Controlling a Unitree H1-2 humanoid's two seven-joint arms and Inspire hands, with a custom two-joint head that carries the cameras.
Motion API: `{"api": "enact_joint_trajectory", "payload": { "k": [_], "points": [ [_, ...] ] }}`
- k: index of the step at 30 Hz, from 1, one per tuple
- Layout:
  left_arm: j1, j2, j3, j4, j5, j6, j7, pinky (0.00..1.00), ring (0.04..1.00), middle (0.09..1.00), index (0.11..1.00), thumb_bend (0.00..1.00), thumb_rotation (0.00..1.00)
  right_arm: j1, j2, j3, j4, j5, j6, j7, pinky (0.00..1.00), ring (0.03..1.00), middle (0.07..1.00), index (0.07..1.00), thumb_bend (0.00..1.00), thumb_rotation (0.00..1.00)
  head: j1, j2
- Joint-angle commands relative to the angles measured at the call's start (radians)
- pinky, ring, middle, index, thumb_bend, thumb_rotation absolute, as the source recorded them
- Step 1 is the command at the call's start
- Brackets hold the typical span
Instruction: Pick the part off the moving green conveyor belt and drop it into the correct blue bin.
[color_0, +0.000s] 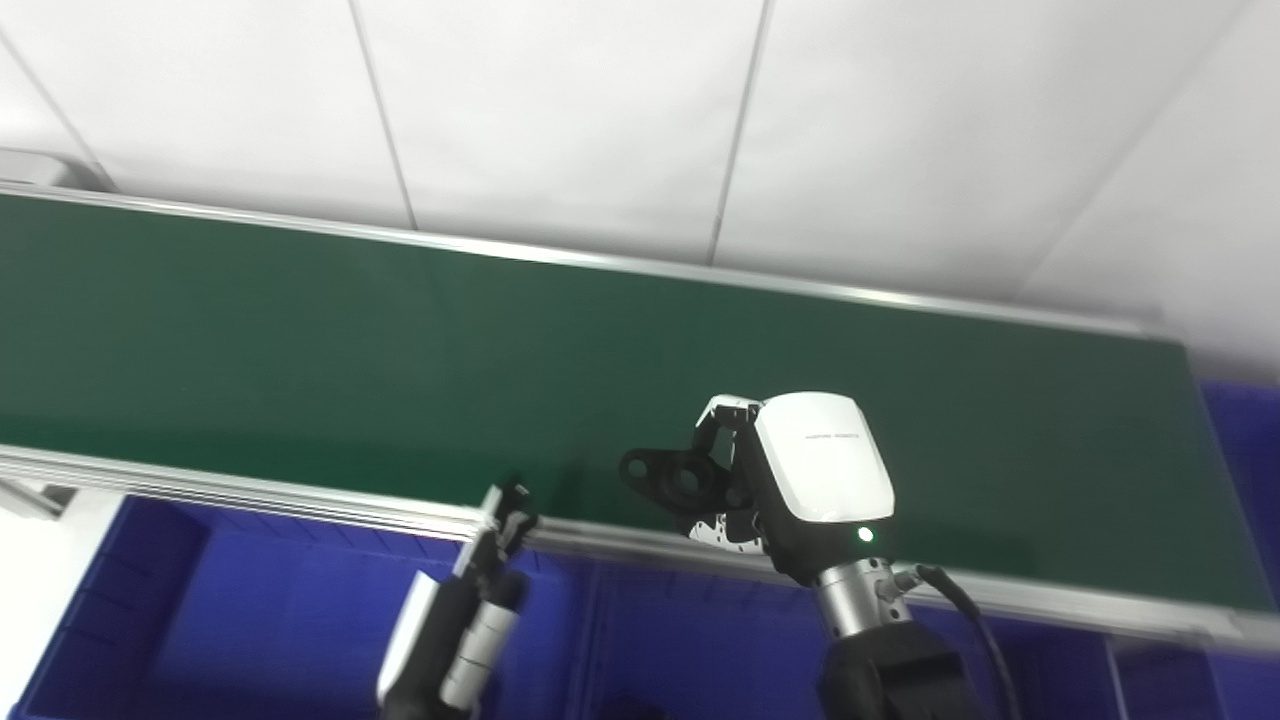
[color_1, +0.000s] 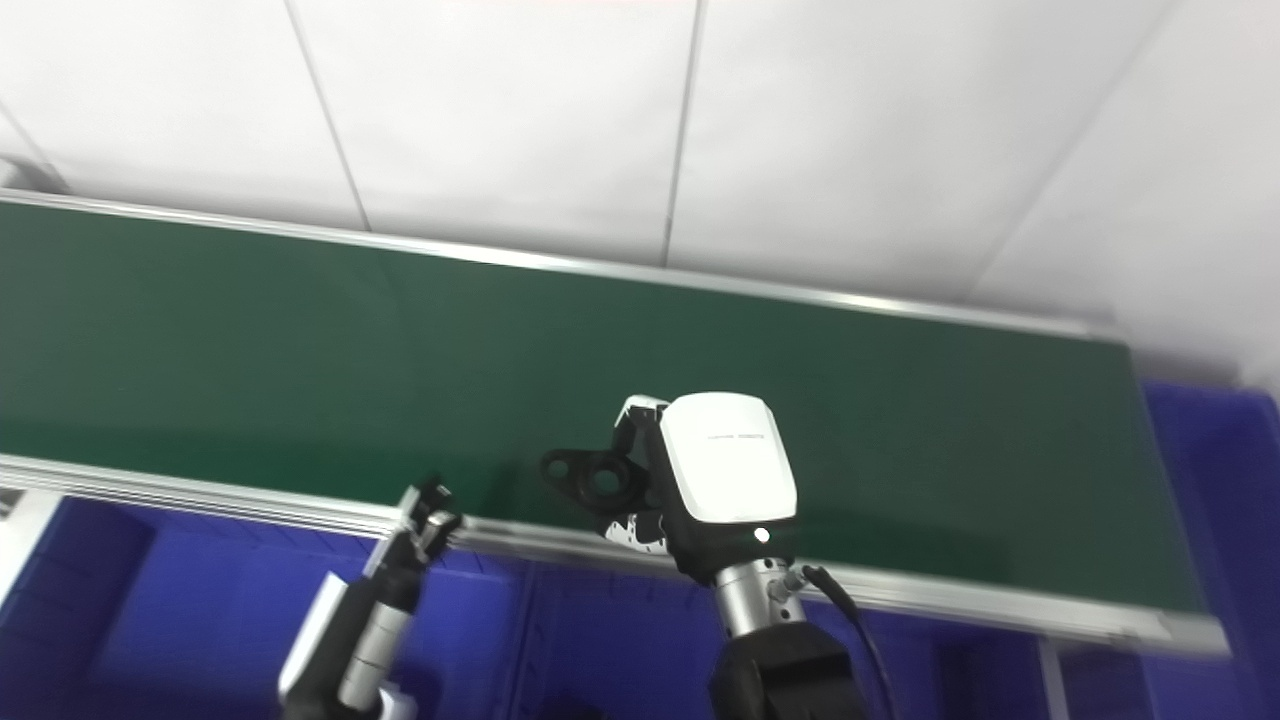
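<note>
The black part (color_0: 672, 478) is held in the right hand (color_0: 790, 480) above the conveyor belt (color_0: 300, 340)'s near edge, its long axis pointing left, with the blue bins (color_0: 260, 620) just below.

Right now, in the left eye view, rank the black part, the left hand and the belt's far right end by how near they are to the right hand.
1. Black part: held in the right hand's fingers, on its left side.
2. Left hand: further left, at the belt's near rail.
3. Far right end of the green belt: off to the right, farthest away.
</note>
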Motion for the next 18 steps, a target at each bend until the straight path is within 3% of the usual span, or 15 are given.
{"api": "enact_joint_trajectory", "payload": {
  "k": [1, 10, 18],
  "points": [
    [-0.003, 0.020, 0.015, -0.064, -0.033, 0.029, -0.023, 1.00, 0.981, 1.000, 1.000, 0.67, 1.00, 0.047, 0.030, -0.002, -0.096, -0.042, -0.047, 0.038, 0.06, 0.122, 0.210, 0.485, 0.51, 0.13, -0.032, 0.022],
    [-0.037, 0.056, 0.078, -0.179, -0.116, 0.206, -0.054, 1.00, 0.975, 0.999, 1.000, 0.62, 1.00, 0.233, 0.100, -0.025, -0.202, -0.151, -0.118, 0.133, 0.07, 0.125, 0.220, 0.488, 0.51, 0.14, -0.086, 0.090],
    [-0.059, 0.053, 0.103, -0.191, -0.140, 0.244, -0.067, 1.00, 0.951, 0.994, 1.000, 0.60, 0.98, 0.284, 0.123, -0.071, -0.117, -0.155, -0.129, 0.164, 0.07, 0.136, 0.231, 0.488, 0.51, 0.14, -0.090, 0.102]
  ]
}}
